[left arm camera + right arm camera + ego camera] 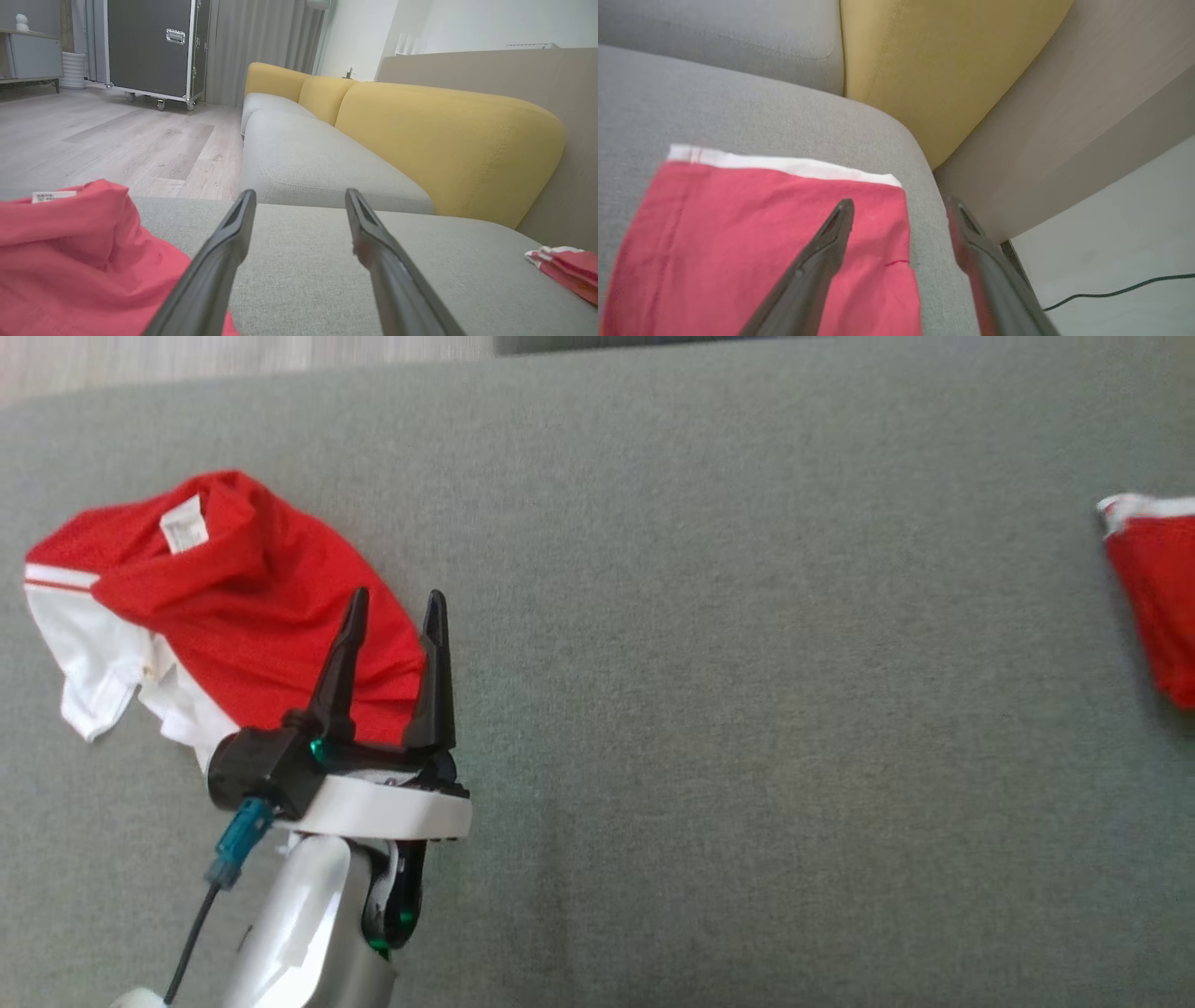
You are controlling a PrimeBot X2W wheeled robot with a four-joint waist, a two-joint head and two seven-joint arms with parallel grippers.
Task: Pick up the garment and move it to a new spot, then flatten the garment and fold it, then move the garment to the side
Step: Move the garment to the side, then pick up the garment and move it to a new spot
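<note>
Garment [738, 242], folded, lies at the right edge of the grey cushion [747, 709] under the right gripper [899, 205], jaws apart, empty. Left gripper [397, 602], jaws apart, hovers by a crumpled red-and-white shirt [233, 597].

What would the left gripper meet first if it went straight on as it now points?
Probably nothing at once: the open left gripper points along the bare grey cushion, with the red garment just to its left. Past the cushion's edge the neighbouring sofa seat lies in line, though depth is unclear.
</note>
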